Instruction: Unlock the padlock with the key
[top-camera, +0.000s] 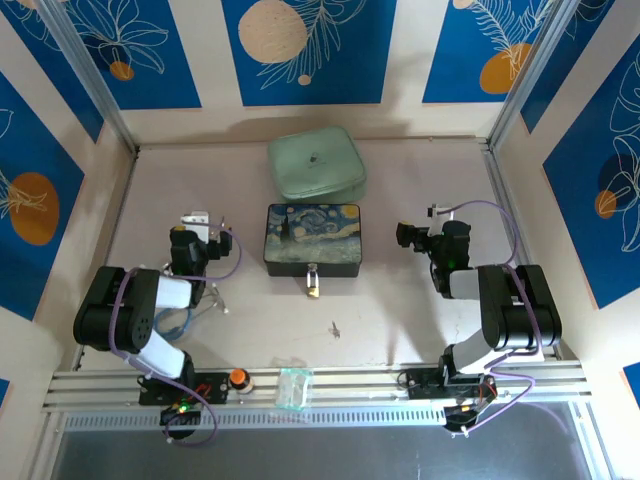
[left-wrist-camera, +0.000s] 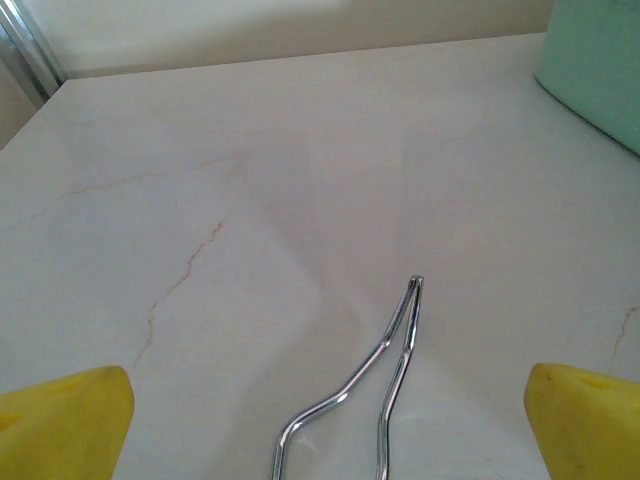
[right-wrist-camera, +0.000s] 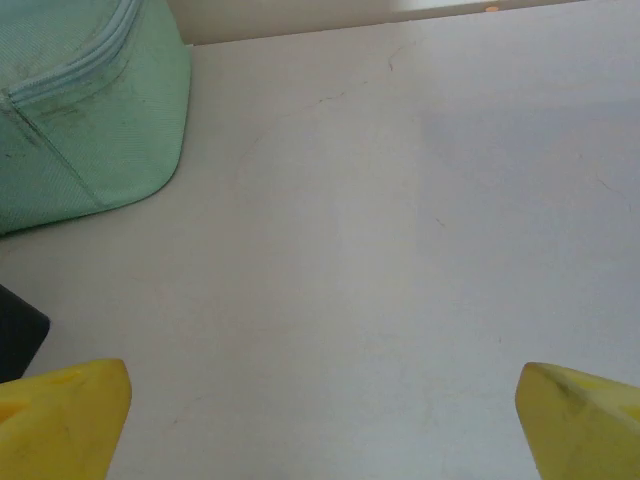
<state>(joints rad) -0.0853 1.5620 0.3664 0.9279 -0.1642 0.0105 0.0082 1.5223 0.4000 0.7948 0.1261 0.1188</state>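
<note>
Plainly, both grippers are spread wide and hold nothing. The left gripper has its yellow fingertips in the bottom corners of its wrist view, with a silvery wire loop lying on the table between them. The right gripper is spread the same way. In the overhead view the padlock sits at centre frame, against the lower edge of the painted box. The key lies apart from it, to its lower right.
</note>
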